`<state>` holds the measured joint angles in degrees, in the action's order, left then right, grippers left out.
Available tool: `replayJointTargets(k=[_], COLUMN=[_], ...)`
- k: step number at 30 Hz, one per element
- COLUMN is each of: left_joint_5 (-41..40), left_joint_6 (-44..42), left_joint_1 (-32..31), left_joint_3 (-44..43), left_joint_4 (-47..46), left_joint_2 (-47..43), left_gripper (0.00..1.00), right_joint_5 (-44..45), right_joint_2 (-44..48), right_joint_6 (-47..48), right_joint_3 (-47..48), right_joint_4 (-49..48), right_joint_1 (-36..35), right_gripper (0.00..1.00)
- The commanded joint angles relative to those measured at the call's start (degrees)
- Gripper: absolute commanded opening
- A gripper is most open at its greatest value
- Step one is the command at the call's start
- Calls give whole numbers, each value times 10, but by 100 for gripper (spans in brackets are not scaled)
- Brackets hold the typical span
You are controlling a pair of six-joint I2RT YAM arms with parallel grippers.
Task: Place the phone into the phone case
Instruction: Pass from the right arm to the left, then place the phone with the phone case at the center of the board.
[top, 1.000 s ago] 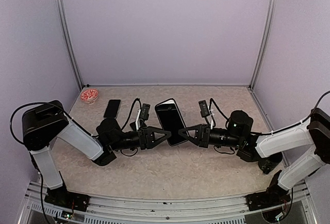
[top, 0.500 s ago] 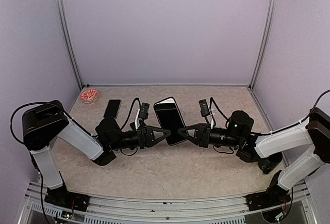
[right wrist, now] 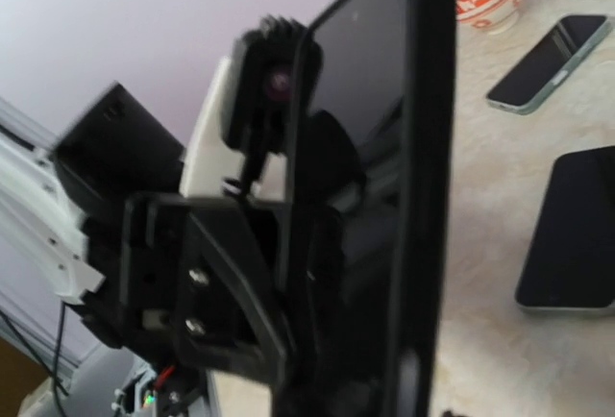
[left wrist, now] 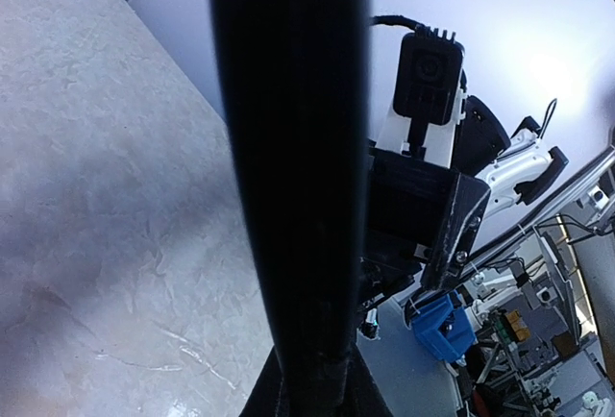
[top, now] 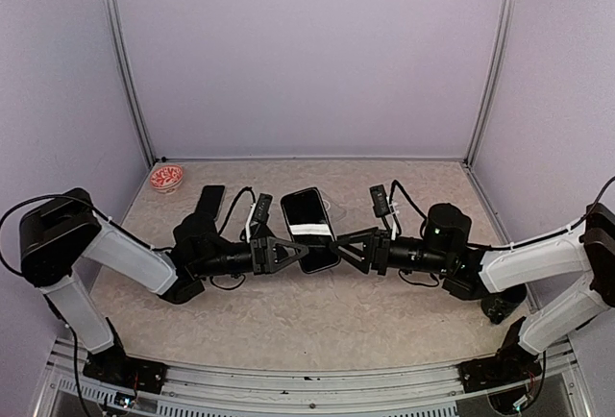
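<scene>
**Item 1. L gripper** (top: 295, 250): fingers drawn in narrow, clamped on the phone (top: 309, 230) at its lower L edge. In the L wrist view the phone runs edge-on straight out from between the fingers.

**Item 2. Phone**: held by the L fingers, lifted clear of the table (top: 288, 326). The screen is dark and glossy and tilts up toward the top cam. The body reaches across the gap from the L fingertips toward the R fingertips.

**Item 3. Phone case** (right wrist: 434, 167): a faint clear outline shows on the table behind the phone in the top cam. Whether that is the case, or the held phone is seated in one, can't be told.

**Item 4. R gripper** (top: 343, 247): fingers spread wide in a V, holding nothing. The tips are just beside the phone's R edge, opp. the L fingers. Can't tell if they touch it.

**Item 5. Second phone** (top: 210, 194): flat on the table, screen up, pale green rim. It lies out behind the L wrist, well apart from both sets of fingers.

**Item 6. Bowl** (top: 166, 178): small, red-and-white pattern. It sits just past the second phone, farthest from the fingers.

**Item 7. Dark slab** (right wrist: 572, 230): flat on the table, R wrist view only. It is nearer the fingers than the second phone. It looks like a phone, not the case.
</scene>
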<state>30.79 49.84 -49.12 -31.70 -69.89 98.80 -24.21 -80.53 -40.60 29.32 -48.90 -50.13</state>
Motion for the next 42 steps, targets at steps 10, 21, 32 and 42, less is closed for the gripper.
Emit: replayJointTargets(k=[10, 21, 32, 42], left_joint_5=[-48, -6, 40, 133], left_joint_6=[-134, -184, -269, -290], left_joint_1=[48, 127, 259, 325], left_joint_3=[-32, -62, -66, -68], left_joint_4=[428, 690, 862, 896], left_joint_2=[-225, -300, -322, -262], left_gripper=[0, 0, 0, 0], right_joint_5=[48, 50, 51, 42], right_joint_2=[34, 34, 52, 49], right_joint_6=[55, 71, 89, 87], right_joint_3=[23, 22, 2, -14], right_joint_4=[97, 105, 106, 88], right_joint_1=[-3, -1, 5, 12], right_gripper=[63, 65, 66, 66])
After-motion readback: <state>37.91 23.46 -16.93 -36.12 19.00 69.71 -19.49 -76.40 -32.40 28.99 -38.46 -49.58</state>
